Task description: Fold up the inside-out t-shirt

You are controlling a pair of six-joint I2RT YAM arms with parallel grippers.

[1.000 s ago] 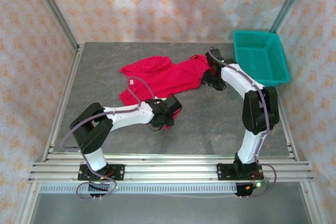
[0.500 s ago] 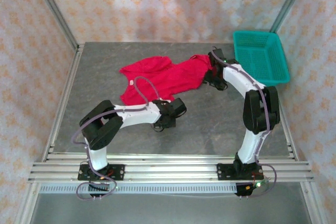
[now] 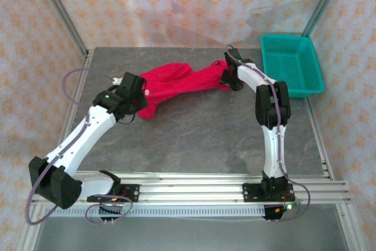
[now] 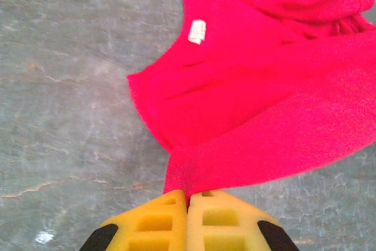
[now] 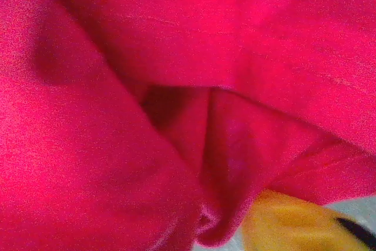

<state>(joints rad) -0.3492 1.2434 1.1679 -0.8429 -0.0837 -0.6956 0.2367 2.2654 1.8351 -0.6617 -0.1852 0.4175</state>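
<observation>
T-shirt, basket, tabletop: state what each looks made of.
T-shirt: soft matte knit fabric, likely cotton; it drapes and wrinkles. Basket: teal plastic, seemingly rigid, with perforated mesh walls. Tabletop: grey matte surface with stone-like veining, possibly laminate.

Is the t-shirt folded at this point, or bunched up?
Bunched, not folded: the t-shirt lies crumpled in a twisted band across the table, and the left gripper is shut on one edge.

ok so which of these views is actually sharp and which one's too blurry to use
Top external: even light, no glare, t-shirt edges clear, faint shadows on the table. Left wrist: sharpest, white tag and table grain crisp. Right wrist: too close to the fabric, soft focus, dark shadow in the fold.
</observation>
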